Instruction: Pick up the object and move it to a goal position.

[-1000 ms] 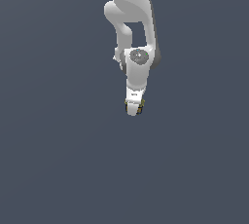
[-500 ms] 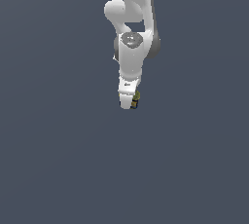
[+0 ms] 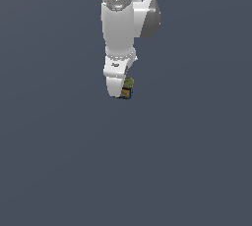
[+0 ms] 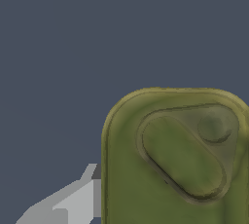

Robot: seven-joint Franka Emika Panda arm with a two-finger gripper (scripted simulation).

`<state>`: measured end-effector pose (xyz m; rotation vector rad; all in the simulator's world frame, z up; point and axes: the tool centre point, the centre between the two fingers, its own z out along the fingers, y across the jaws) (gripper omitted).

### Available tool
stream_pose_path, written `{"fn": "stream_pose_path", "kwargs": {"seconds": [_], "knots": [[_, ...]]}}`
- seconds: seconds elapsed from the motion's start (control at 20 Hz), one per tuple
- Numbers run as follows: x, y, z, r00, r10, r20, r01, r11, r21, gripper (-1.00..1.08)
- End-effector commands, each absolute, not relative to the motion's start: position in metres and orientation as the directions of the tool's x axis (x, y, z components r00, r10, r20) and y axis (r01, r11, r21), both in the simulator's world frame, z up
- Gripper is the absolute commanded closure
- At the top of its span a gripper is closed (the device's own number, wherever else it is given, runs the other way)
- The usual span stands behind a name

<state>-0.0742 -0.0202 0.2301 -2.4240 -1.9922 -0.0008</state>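
Note:
The object (image 3: 128,88), a tiny block with yellow-olive and green faces and dark edges, sits at the tip of my white gripper (image 3: 121,92), which is shut on it. The arm hangs down from the top of the exterior view, its hand covering most of the block. In the wrist view the object (image 4: 180,164) fills the lower right of the frame as a rounded olive face with a raised oval, and one grey finger (image 4: 73,201) shows beside it. No goal marker shows.
A plain dark grey-blue surface (image 3: 59,171) spreads around the arm in all directions. Nothing else stands on it in either view.
The arm has swung and its wrist has turned, so the hand now shows its side. The gripper has moved up and to the left in the exterior view with the block still held.

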Motion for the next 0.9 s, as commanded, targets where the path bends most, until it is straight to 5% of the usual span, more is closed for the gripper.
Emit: {"fn": "stream_pose_path", "kwargs": {"seconds": [0.0, 0.85], "knots": [[-0.071, -0.03, 0.253, 0.193, 0.981, 0.004, 0.981, -0.193, 0.0, 1.08], [-0.061, -0.056, 0.307, 0.195, 0.981, 0.0, 0.981, -0.195, 0.0, 1.08]]}}
